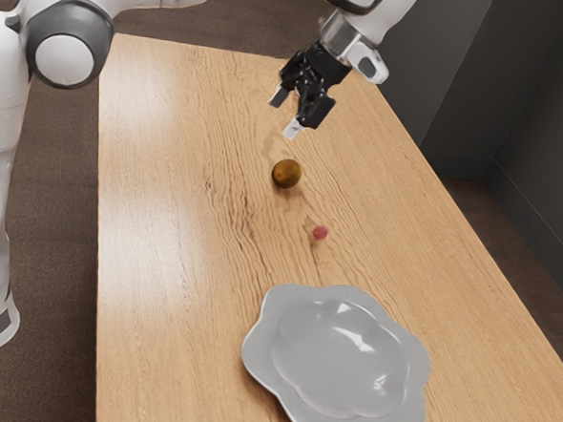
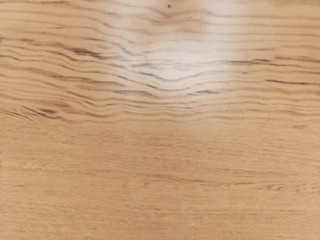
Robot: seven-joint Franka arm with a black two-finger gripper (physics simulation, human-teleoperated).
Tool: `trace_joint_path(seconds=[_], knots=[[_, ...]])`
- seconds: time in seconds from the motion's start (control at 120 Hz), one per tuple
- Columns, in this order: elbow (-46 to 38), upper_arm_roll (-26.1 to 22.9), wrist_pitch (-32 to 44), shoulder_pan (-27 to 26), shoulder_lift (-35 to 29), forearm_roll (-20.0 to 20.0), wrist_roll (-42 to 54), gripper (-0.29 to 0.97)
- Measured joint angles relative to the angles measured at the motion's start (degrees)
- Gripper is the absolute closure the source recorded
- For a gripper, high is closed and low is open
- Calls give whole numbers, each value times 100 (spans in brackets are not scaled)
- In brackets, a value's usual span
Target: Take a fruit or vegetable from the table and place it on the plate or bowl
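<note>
Tabletop [image 1: 162,280], light wood grain, runs from upper left to lower right of the exterior view; the same grain [image 2: 160,150] lies under the hand in the wrist view, so the hand is probably not yet centred over any fruit. White Franka arm [image 1: 62,45] comes in from upper left and reaches across the top of frame. Grey scalloped plate [image 1: 334,363] sits at lower centre-right, nothing on it, likely the drop target. Black gripper [image 1: 285,114] hangs above the table at upper centre, tilted down toward the produce, fingers apart with nothing between them, which reads as set up for a grasp. Brown round fruit [image 1: 286,173] rests on the wood just below the gripper in frame, apart from it, well above the plate; probably the pick target since it is closest. Small pinkish-red item [image 1: 319,232], maybe a berry, too small to tell, lies between the brown fruit and the plate, touching neither. Pick not yet begun.
</note>
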Motion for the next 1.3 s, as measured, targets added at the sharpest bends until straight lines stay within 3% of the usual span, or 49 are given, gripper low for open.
trace_joint_path(seconds=[0.192, 0.433, 0.558, 0.742, 0.95, 1.117, 1.3], knots=[[-83, 0, 1674, -3, 24, 31, -81, 0], [578, -110, 2325, 198, 128, -108, 302, 0], [108, -306, 2314, 161, 129, -42, 649, 0], [-1566, -330, 3062, 205, -173, 141, 1267, 0], [-2128, -46, 3641, 474, -403, 48, 1944, 0], [-2995, 212, 3843, 544, -1074, 13, 2333, 0], [-3046, 185, 3851, 740, -1059, -2, 2013, 0]])
